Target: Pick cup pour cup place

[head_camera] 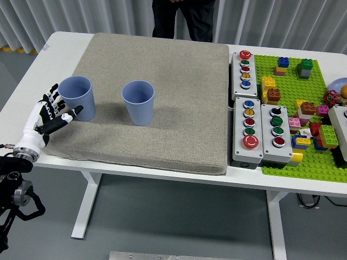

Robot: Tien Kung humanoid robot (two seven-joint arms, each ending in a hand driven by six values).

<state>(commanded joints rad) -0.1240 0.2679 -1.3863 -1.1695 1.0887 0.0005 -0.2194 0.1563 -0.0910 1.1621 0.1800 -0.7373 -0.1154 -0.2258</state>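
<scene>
left hand (51,115) (fingers spread) beside blue cup (77,97)

A grey mat (162,70) covers most of the white table (65,40). Just right of the mat stand three grey button boxes: a narrow one (244,75) at the far end, and two nearer ones side by side, the left (248,130) touching the right (277,132). Right of the boxes lies a green baseplate (293,81) scattered with coloured bricks (270,89), with more piled at its near right (320,135). Beyond the mat's far edge a person (184,19) in dark clothes stands at the table.
</scene>
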